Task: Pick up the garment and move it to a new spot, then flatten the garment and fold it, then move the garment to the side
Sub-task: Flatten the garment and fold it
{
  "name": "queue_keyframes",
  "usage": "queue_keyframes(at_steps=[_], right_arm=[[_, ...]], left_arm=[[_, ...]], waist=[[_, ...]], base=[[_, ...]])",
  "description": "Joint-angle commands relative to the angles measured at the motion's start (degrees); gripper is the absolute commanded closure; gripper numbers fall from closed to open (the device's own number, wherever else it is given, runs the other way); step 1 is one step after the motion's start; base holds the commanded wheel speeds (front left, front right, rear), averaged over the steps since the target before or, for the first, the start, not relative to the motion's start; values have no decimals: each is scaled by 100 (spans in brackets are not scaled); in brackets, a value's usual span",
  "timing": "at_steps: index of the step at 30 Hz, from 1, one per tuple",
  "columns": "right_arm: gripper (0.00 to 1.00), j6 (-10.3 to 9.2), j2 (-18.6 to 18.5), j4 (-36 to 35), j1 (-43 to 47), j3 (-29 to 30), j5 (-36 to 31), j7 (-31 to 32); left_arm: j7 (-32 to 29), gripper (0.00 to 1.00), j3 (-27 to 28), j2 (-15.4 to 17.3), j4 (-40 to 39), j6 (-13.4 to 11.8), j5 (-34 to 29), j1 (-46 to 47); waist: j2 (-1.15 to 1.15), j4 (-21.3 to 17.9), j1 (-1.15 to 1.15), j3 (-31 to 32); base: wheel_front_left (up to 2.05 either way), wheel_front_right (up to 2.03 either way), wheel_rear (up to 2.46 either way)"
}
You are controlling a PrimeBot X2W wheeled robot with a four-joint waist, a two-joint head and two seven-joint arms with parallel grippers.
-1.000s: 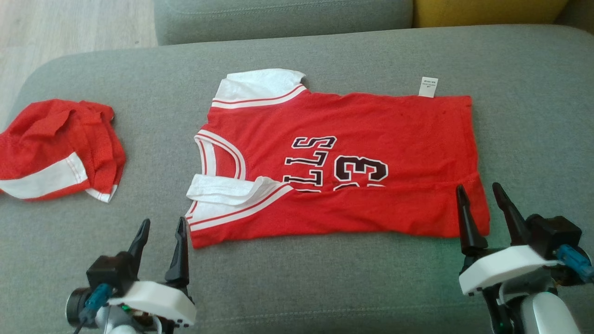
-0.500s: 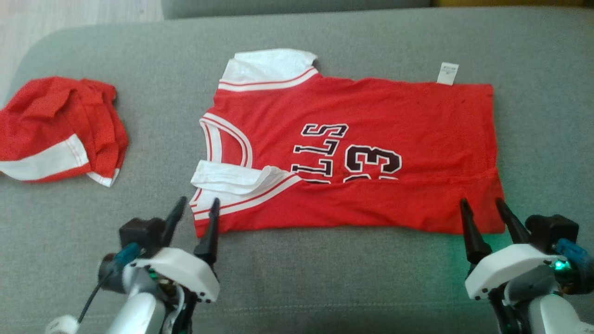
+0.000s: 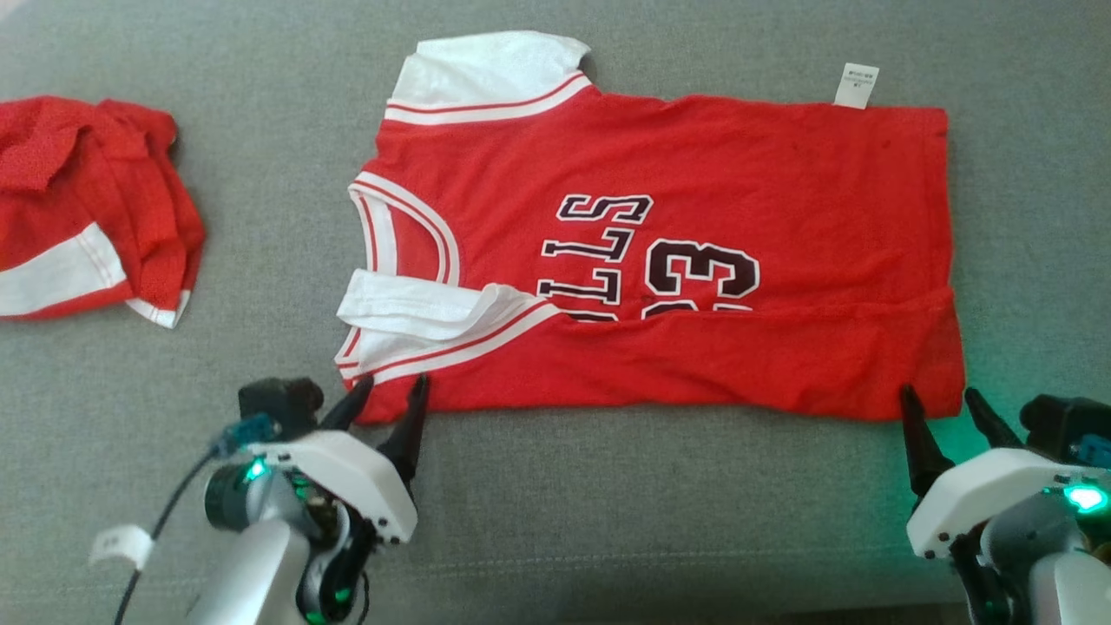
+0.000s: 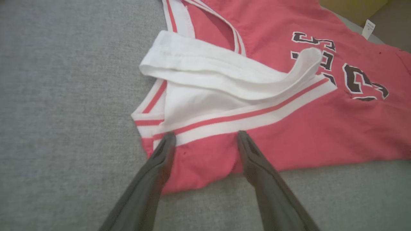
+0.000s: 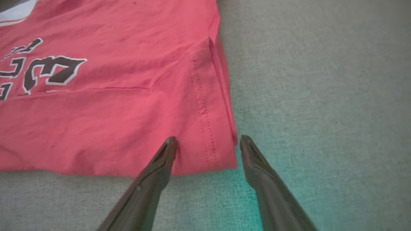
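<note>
Lying flat on the grey sofa (image 3: pixel 608 521), the red jersey (image 3: pixel 694 165) stretches from the left claw (image 3: pixel 392 386) across to the right claw (image 3: pixel 939 398). Its near long edge is folded over, so the fold cuts across the bottom of the black lettering and the number. Both claws stand spread, pinching nothing. The left claw's tips sit at the jersey's near collar-end corner. In its wrist view both fingers (image 4: pixel 255 160) overlap the red cloth just short of the white band with its red stripe, and a loose white strap lies doubled over just beyond them. Whether the tips touch the cloth cannot be told. The right claw is at the near bottom-hem corner. In its wrist view one finger (image 5: pixel 159 166) lies over the red cloth, the other is just off the corner over bare sofa, and the stitched hem runs away between them. A green glow tints the sofa beside that claw. Far beyond the right claw, at the jersey's far edge, a small white tag (image 3: pixel 855 85) sticks out onto the sofa. Well off to the left of the left claw, and beyond it, lies a crumpled red cloth (image 3: pixel 87 191) with a white band, apart from the jersey.
</note>
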State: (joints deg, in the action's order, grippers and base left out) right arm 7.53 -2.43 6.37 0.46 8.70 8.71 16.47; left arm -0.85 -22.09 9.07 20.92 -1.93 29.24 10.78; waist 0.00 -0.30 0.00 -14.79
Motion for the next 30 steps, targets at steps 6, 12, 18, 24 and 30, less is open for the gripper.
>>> queue_keyframes(at_steps=[6,12,18,24,30], right_arm=[[57,-4,-45,26,-410,-103,306,120],[100,-4,-45,121,-529,-73,352,121],[100,-4,-44,130,-518,-141,518,63],[100,-4,-44,-4,-384,-247,632,108],[100,-4,-44,-94,-111,-172,703,200]], left_arm=[[-256,100,181,123,165,94,107,248],[-116,100,172,199,153,121,55,303],[57,100,268,291,-22,44,88,122],[29,100,380,429,-390,-113,171,-271],[-70,100,428,511,-827,-283,229,-649]], waist=[[0,-20,0,-156],[0,1,0,-189],[0,4,0,-97],[0,42,0,72],[0,114,0,246]], base=[[0,0,0],[0,0,0],[0,0,0],[0,0,0],[0,0,0]])
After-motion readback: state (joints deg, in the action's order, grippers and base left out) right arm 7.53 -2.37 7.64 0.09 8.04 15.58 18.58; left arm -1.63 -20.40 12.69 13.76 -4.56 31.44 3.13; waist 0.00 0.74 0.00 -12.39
